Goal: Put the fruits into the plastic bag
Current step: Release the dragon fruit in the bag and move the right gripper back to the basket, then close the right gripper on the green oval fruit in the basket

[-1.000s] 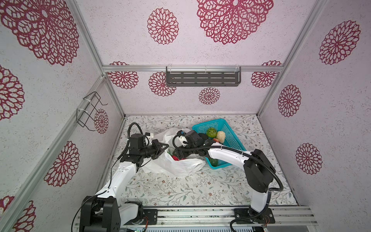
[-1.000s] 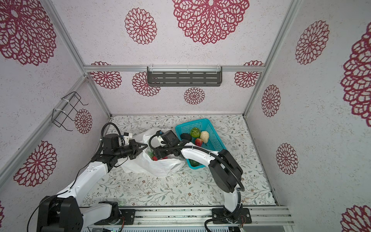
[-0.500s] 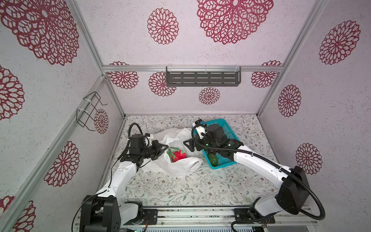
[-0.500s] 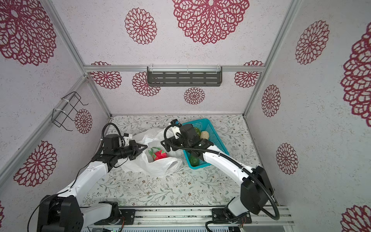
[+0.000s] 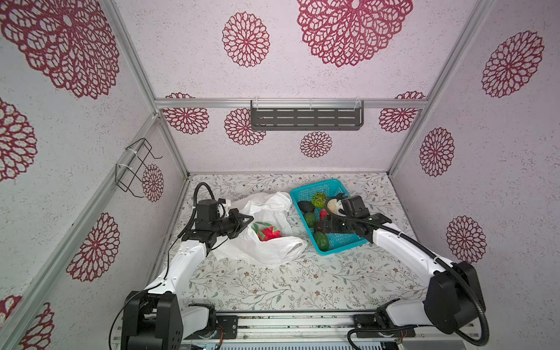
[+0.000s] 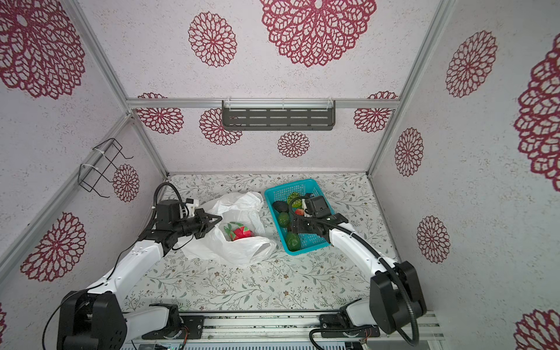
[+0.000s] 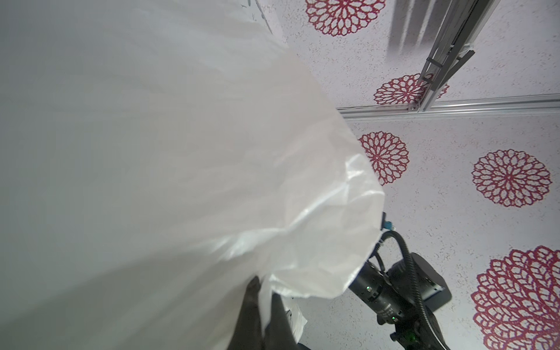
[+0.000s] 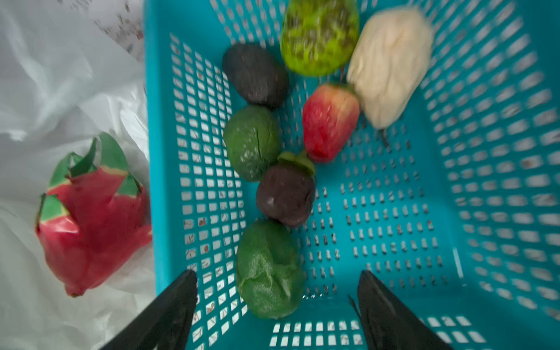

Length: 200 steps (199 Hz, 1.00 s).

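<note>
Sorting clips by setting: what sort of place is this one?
Probably a purpose-built robot recording booth: patterned panels in an aluminium frame, two robot arms mounted on a base rail, and toy fruits in a teal basket beside a plastic bag.

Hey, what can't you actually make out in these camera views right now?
- Left wrist view: the plastic bag, pinched in the shut left gripper, covers much of the frame, hiding its contents.
- Both top views: the right arm covers part of the teal basket.
- Right wrist view: blur smears the green bumpy ball and beige lump; the open right gripper has its fingers cut off by the frame edge.
</note>
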### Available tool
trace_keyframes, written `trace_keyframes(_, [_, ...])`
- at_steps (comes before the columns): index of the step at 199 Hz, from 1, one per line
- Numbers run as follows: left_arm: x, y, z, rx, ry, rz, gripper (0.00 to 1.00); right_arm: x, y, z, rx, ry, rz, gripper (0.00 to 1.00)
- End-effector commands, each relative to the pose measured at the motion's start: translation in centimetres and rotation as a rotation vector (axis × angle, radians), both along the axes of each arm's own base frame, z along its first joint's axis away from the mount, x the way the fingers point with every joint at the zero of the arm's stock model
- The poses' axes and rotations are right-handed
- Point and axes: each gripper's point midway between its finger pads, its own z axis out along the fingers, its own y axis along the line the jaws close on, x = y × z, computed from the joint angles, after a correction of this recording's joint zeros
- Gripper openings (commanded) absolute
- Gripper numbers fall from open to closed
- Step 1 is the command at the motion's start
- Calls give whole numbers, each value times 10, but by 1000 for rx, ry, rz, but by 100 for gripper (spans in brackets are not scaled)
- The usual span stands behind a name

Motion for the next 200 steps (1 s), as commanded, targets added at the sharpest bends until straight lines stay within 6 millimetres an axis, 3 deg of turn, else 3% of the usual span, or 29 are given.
trace_keyframes(1, [7,3,8,11,-30,7,0,-14,18,-12,78,98,58,78])
trace_keyframes(21, [7,3,8,11,-28,7,0,-16,26,-20,72,127,90,73])
trace_keyframes(102, [5,5,2,23,-14,14,0,-14,27,-63,-20,227,85,59])
trace_keyframes(125, [5,5,2,25,-13,15,0,-10,28,-65,-32,220,75,46])
trace_keyframes(159, [5,6,2,28,-10,16,0,2,22,-38,-45,121,51,32])
trace_keyframes(200, [5,5,2,31,-15,12,0,17,18,30,-27,-65,42,27])
